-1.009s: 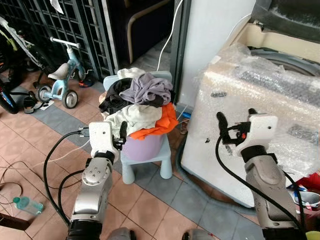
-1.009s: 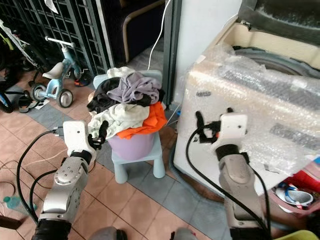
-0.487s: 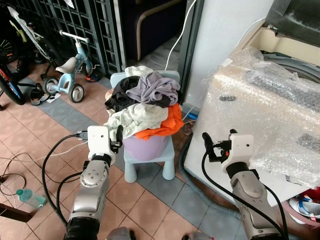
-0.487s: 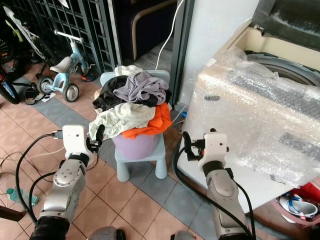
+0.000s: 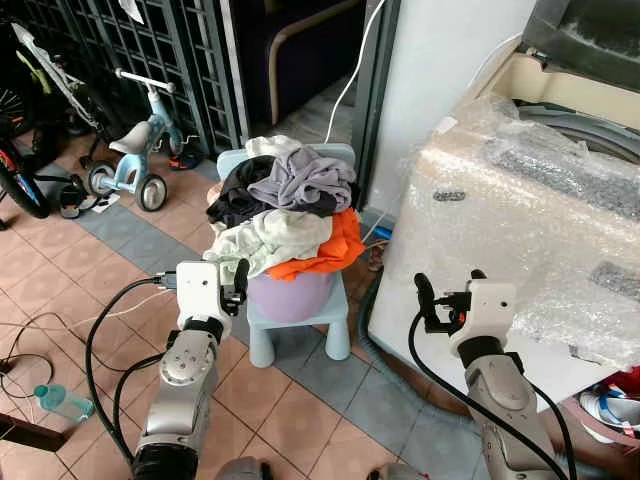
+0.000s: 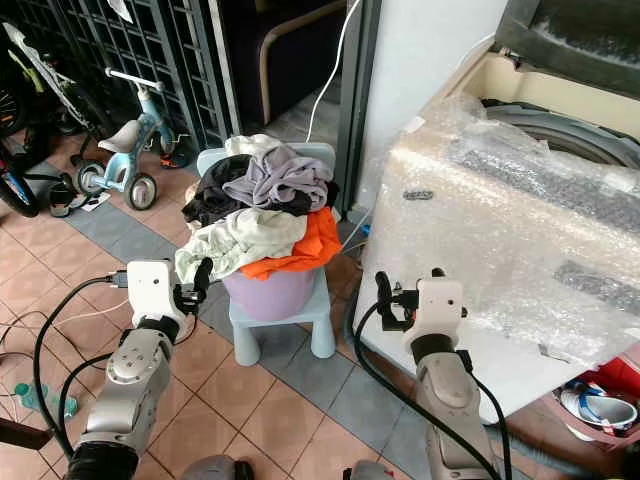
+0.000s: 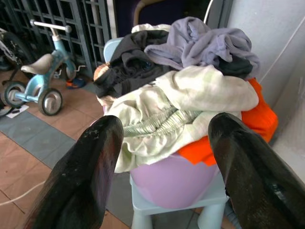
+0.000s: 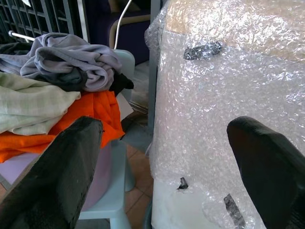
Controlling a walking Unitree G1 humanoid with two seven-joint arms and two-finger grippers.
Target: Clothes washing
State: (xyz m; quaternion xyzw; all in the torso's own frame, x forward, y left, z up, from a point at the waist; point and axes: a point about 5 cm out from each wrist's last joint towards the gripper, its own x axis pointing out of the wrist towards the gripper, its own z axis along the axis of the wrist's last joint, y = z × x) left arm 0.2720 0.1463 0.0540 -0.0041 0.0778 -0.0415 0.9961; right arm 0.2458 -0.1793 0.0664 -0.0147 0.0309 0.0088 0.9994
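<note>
Both grippers, left gripper (image 7: 164, 157) & right gripper (image 8: 162, 171), open near laundry basket (image 5: 290, 292).

Clothes (image 5: 285, 205) in basin (image 5: 290, 295) on stool (image 5: 300, 325); washer (image 5: 530, 230) right

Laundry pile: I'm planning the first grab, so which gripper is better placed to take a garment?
Left, most likely. The left gripper is open and points straight at the pale green garment atop the purple basket. The right gripper faces the bubble-wrapped washing machine, with the clothes off to its side.

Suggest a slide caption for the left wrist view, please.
Open left gripper faces heaped laundry in a lilac basket on a stool.
</note>
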